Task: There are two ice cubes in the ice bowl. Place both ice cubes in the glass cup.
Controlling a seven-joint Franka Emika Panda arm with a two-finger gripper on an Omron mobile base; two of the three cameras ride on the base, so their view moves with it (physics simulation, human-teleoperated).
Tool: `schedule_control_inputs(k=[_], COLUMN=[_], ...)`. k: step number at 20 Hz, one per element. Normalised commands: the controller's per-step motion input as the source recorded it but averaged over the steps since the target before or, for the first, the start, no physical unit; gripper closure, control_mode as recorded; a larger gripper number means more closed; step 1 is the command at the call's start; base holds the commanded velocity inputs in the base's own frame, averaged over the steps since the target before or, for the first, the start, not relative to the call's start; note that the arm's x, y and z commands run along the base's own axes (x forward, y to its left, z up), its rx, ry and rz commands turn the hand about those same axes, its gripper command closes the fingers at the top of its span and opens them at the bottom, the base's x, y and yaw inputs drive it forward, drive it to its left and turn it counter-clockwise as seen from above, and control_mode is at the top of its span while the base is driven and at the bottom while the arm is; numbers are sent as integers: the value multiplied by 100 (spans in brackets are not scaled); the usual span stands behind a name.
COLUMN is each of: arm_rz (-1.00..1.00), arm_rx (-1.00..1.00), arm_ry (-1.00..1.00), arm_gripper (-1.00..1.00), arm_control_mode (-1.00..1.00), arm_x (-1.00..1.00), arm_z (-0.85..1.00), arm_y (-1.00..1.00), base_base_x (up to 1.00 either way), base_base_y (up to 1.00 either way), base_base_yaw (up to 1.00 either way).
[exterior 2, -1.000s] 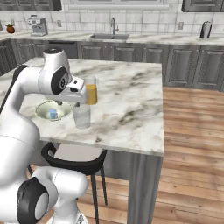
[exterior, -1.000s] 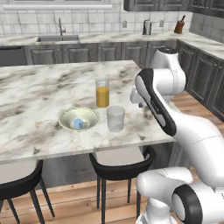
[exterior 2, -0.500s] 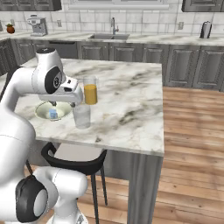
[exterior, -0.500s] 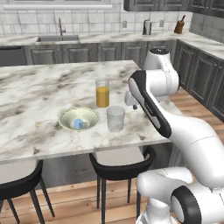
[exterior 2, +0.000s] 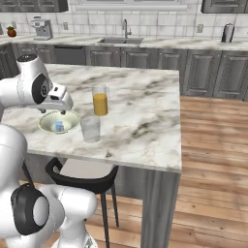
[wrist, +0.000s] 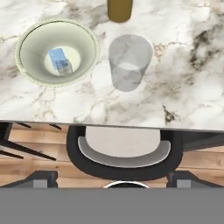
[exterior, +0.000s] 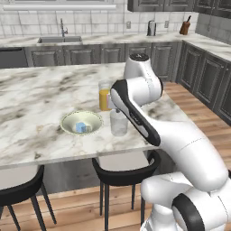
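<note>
The ice bowl (wrist: 27,36), pale cream with a darker rim, stands on the marble counter near its front edge. Two ice cubes lie in it: a pale-blue one (wrist: 55,56) and a clearer one (wrist: 65,67) touching it. The clear glass cup (wrist: 130,61) stands just right of the bowl and holds nothing. In the right base view my gripper (exterior 2: 64,107) hangs high up, in line with the bowl (exterior 2: 47,125) but not yet over it, left of the cup (exterior 2: 90,128); its fingers are too small to read. My own arm hides the hand in the left base view, beside the bowl (exterior: 67,121) and cup (exterior: 118,122).
A taller glass of orange juice (exterior 2: 100,100) stands behind the cup. Two dark stools (exterior: 126,169) (exterior: 18,191) sit under the counter's front edge. A sink and a dark kettle (exterior: 152,28) are on the back counter.
My arm has swung the hand sideways from right of the cup towards the bowl. Bowl, cup and juice glass have stayed put.
</note>
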Motion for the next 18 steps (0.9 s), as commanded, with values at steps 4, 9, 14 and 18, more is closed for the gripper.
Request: schedule_control_inputs(k=[4,9,14,18], arm_rz=[0,0,-3,-9], arm_rx=[9,9,0,-4], arm_ry=[-11,-10,-5,4], arm_gripper=[-100,-100,-100,-100], arm_control_mode=[-100,-100,-100,-100], arm_x=[18,15,21,38], arm_z=[-12,-16,-1,3], arm_y=[77,76,71,46], base_base_x=[0,0,0,0], base_base_y=[0,0,0,0], base_base_yaw=[0,0,0,0])
